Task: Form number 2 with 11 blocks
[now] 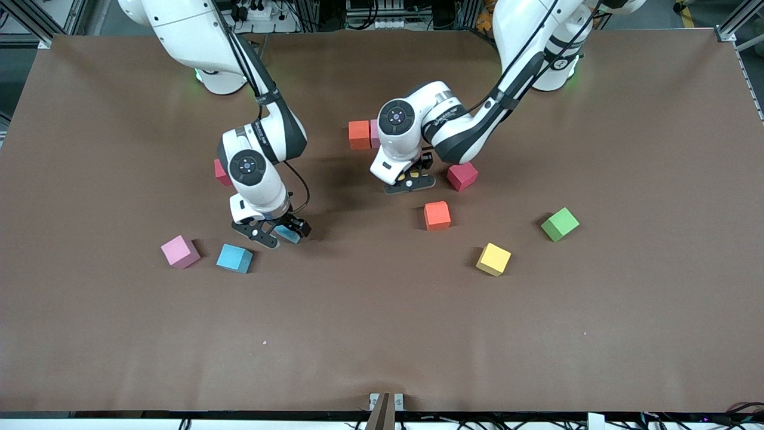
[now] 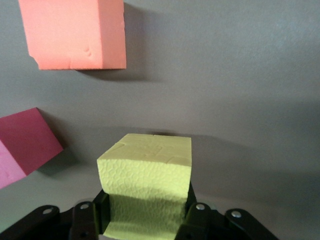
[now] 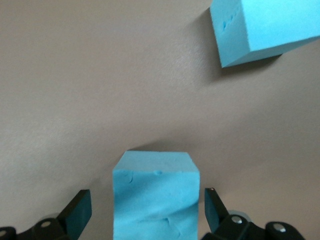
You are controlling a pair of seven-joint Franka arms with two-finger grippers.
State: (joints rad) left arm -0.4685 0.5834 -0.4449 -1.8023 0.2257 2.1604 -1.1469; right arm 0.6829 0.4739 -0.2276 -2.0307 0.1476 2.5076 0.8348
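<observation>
1. Nearest the right arm's end of the tabletop (image 1: 382, 334) lay a pink block (image 1: 179, 251), and just beside it a free blue block (image 1: 234, 258). Both were loose and served no figure.
2. The right pincer (image 1: 280, 233) was down at the tabletop next to them. Its fingers stood open on both sides of a blue block (image 3: 155, 200), with a gap at each side, so nothing was gripped.
3. A red cube (image 1: 221, 172) showed partly past the right arm, farther from the camera. It did not belong to the task.
4. Near the middle, farther from the camera, an orange block (image 1: 359, 134) stood touching a second pink block (image 1: 374, 132), which was half hidden by the left arm. This pair was, I think, the only placed part of the number.
5. The left pincer (image 1: 410, 179) was closed on a yellow block (image 2: 145, 180), low over the tabletop close to that pair. I could not tell if the block touched the surface.
6. A second red cube (image 1: 462, 176) lay just beside this pincer, and a second orange block (image 1: 437, 215) lay nearer to the camera.
7. Toward the left arm's end, a second yellow block (image 1: 493, 259) and a green block (image 1: 560, 224) lay apart from each other.
8. By my judgement the task was at its beginning: at most two blocks were set and no shape of a 2 could be read. Eleven blocks were in view; a purple one and a third pink one did not show.
</observation>
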